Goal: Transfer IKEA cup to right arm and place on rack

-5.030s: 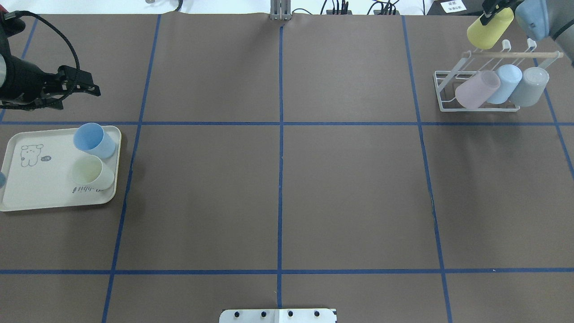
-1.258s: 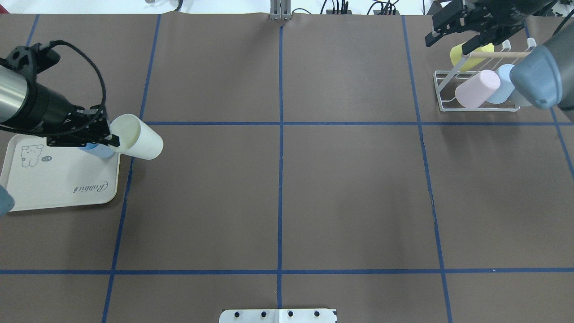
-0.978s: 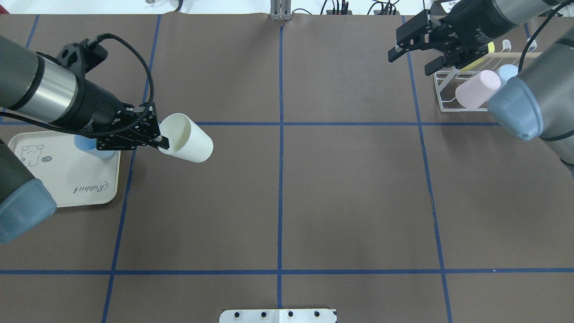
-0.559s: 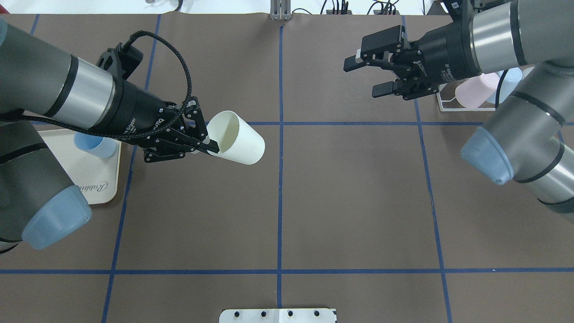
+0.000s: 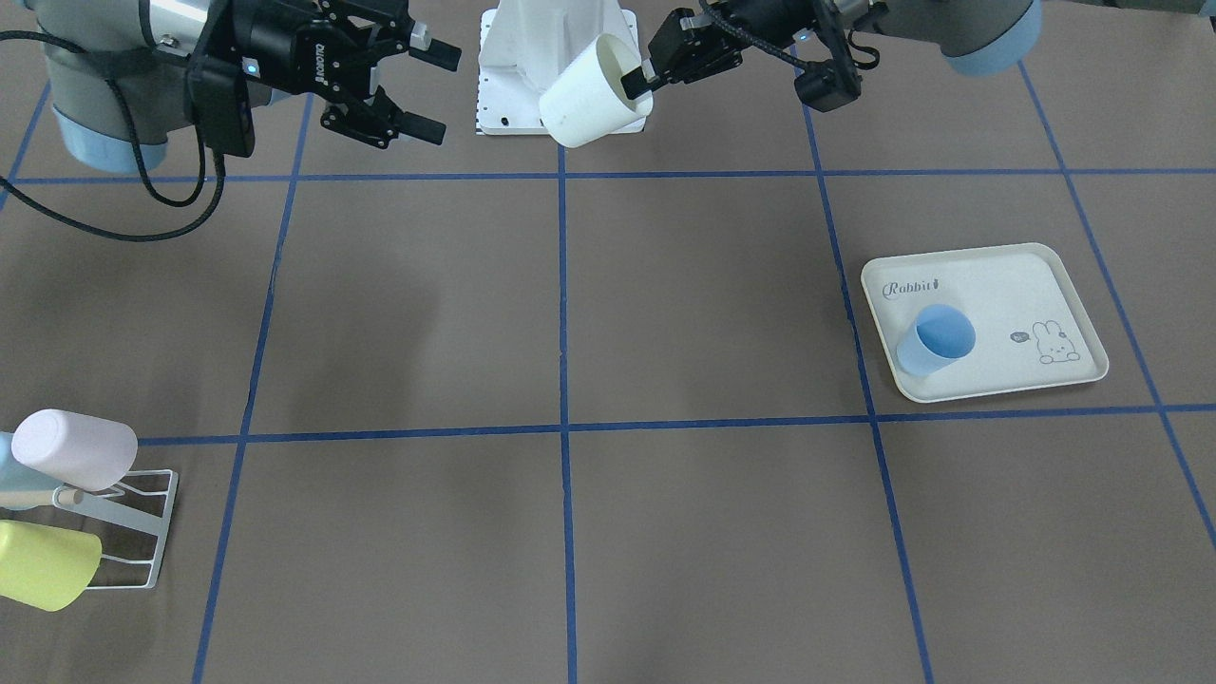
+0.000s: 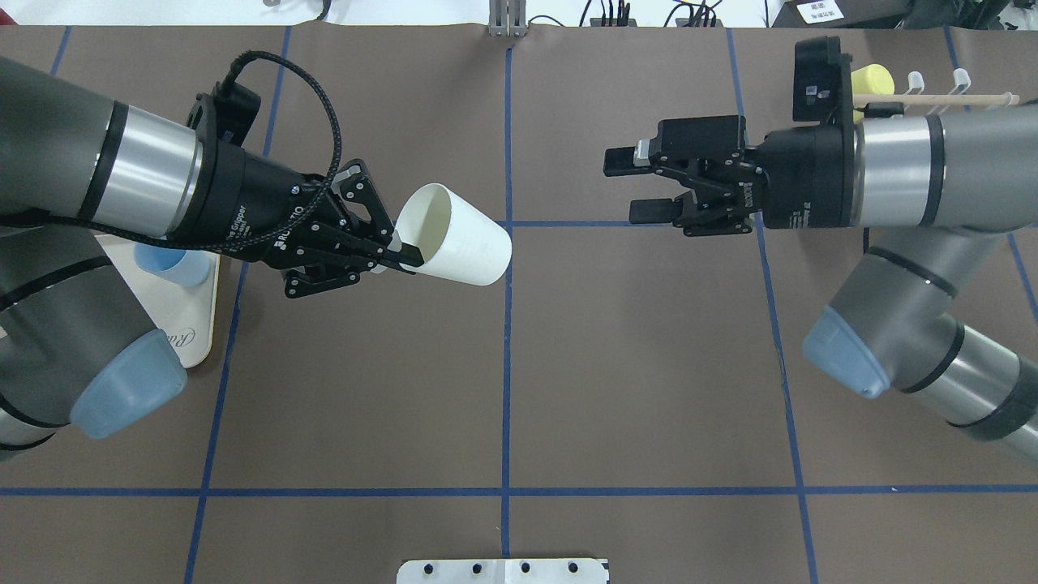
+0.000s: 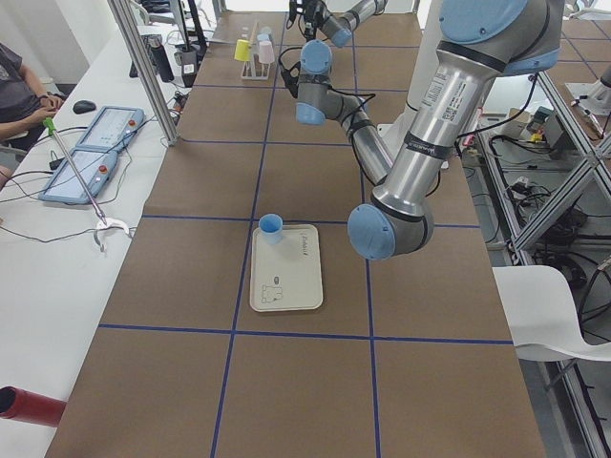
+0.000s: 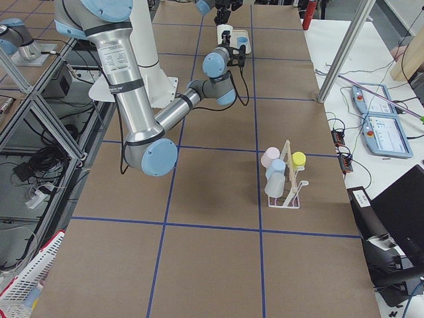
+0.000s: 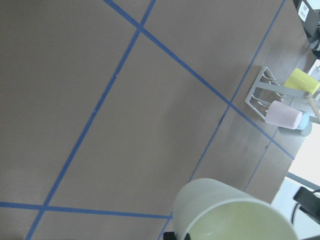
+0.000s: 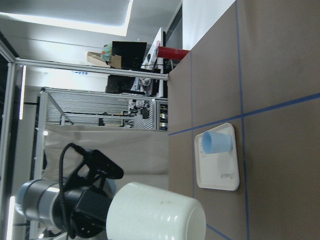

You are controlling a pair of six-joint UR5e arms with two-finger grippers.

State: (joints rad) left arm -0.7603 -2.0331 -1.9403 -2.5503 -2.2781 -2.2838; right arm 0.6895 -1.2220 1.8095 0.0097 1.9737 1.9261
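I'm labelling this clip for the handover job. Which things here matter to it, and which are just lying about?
In the job: white cup, held at its rim by the left gripper; right gripper, jaws open, facing it; rack.
Lying about: tray; blue cup on it; pink cup and yellow cup, on the rack.

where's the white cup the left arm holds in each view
Front-facing: white cup top centre.
Overhead: cup left of centre.
Exterior left: too small to tell.
Exterior right: cup top centre.
Left wrist: cup bottom edge.
Right wrist: cup bottom centre.
Landmark: blue cup on the tray.
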